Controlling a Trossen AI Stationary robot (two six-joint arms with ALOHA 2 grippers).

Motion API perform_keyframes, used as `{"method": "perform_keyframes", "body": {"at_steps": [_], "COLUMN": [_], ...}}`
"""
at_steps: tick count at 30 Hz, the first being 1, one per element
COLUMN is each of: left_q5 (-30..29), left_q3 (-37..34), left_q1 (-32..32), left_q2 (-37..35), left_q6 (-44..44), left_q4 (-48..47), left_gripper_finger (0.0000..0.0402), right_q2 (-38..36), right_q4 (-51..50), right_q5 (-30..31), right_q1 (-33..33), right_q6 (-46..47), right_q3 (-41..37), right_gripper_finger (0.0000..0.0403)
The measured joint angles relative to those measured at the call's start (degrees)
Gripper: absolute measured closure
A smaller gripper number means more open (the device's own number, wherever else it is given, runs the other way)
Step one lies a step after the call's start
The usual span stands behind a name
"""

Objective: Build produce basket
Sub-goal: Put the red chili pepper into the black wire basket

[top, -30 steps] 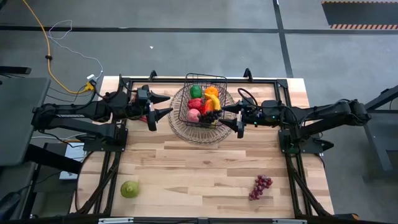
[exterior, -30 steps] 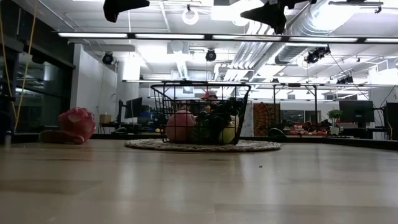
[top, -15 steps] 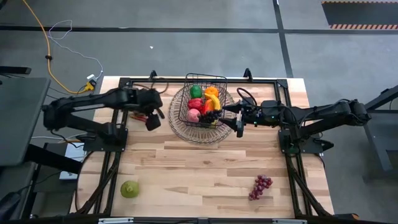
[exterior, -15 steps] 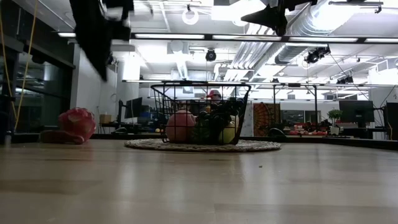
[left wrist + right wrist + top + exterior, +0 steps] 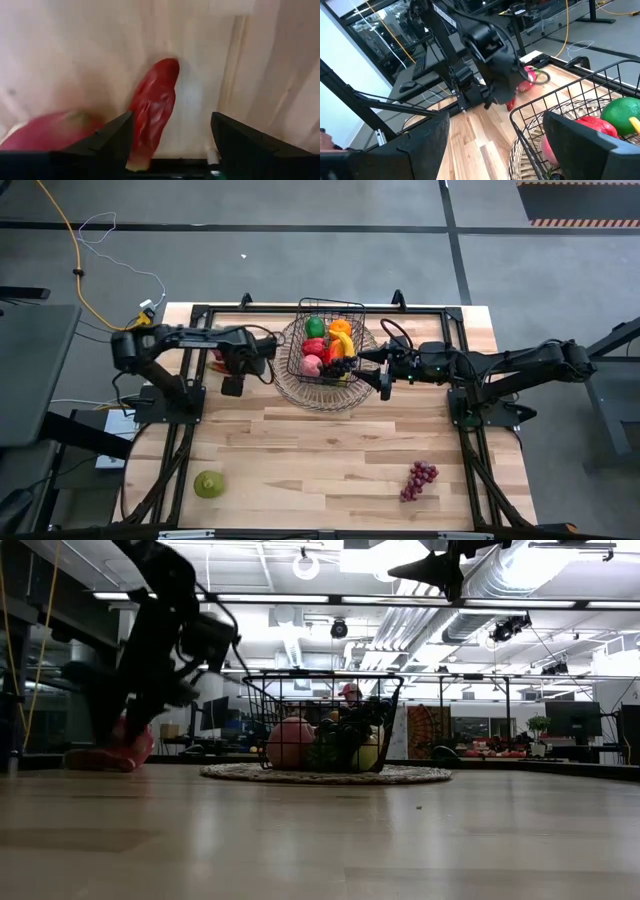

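From above, the wire basket (image 5: 328, 345) stands on a round woven tray (image 5: 290, 388) at the far middle of the worktop (image 5: 320, 445), already holding green, red, orange, yellow and dark produce. The left claw (image 5: 232, 385) points down at the worktop just left of the tray, over a red pepper and pink dragon fruit it mostly hides. The right claw (image 5: 384, 375) hangs beside the basket's right side, its fingers spread and holding nothing. A green fruit (image 5: 208, 484) lies near the front left corner, and a purple grape bunch (image 5: 419, 479) near the front right, well apart from the basket.

At table height, the left arm descends in front of the dragon fruit (image 5: 128, 745), left of the basket (image 5: 320, 722) on its tray.

The left wrist camera shows that claw released, its two fingers (image 5: 107, 137) apart just above the worktop, with the red pepper (image 5: 152, 111) lying between them and the dragon fruit (image 5: 47, 131) beside it.

The right wrist camera looks past the basket rim (image 5: 560, 100) to the left claw (image 5: 492, 97) lowered over the pepper.
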Motion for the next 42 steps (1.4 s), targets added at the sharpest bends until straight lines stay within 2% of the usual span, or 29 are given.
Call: {"method": "perform_keyframes", "body": {"at_steps": [6,16,20,30,33,36,42], "left_q5": [-4.73,-5.13,-5.77,-6.98,-6.73,-4.82,1.27], "left_q3": [-2.22,-2.02,-2.01,-1.83,-0.50,1.64,6.79], "left_q1": [0.20,1.06,1.03,1.03,1.11,1.07,1.07], "left_q2": [4.62,10.59,11.39,11.44,11.62,11.65,11.65], "left_q6": [4.54,8.27,9.40,11.30,10.65,8.67,5.98], "left_q4": [5.41,6.22,5.99,6.19,5.61,4.50,-0.94], "left_gripper_finger": [0.0149,0.0153,0.0182,0.0306,0.0332,0.0343,0.0338], "right_q2": [0.00,0.00,0.01,0.00,0.00,0.00,0.02], "right_q4": [-0.08,-0.12,-0.12,-0.24,-0.27,-0.30,-0.32], "right_q5": [0.74,1.51,1.51,1.52,1.53,1.53,1.53], "right_q1": [0.00,0.00,0.00,0.00,0.00,0.00,0.00], "right_q6": [0.10,1.52,1.48,1.41,1.39,1.39,1.37], "right_q3": [0.00,0.00,0.00,0.00,0.00,0.00,0.00], "right_gripper_finger": [0.0091,0.0091,0.0091,0.0091,0.0091,0.0091,0.0091]}}
